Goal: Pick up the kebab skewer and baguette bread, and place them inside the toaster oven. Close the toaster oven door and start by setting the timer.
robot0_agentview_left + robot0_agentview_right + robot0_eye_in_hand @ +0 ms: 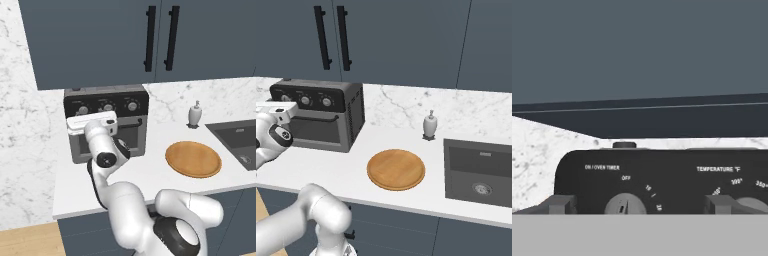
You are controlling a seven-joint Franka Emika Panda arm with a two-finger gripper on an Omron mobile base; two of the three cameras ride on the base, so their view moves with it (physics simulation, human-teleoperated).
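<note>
The grey toaster oven [134, 107] [353, 117] stands at the back left of the counter. The toaster oven door [132, 134] [316, 131] is shut upright, and its dark glass hides the inside. My gripper [639, 205] is open and sits level with the black control panel. Its fingertips [559, 204] stand on either side of the left knob [625, 204], labelled as the oven timer, without touching it. In the left base view my white hand [92, 122] covers the oven's upper left front. The kebab skewer and the baguette bread are out of view.
A round wooden plate [193, 158] [395, 169] lies bare on the white counter right of the oven. A soap dispenser [195, 114] [429, 125] stands by the wall, beside the dark sink [240, 140] [481, 172]. Dark cabinets [100, 35] hang low over the oven.
</note>
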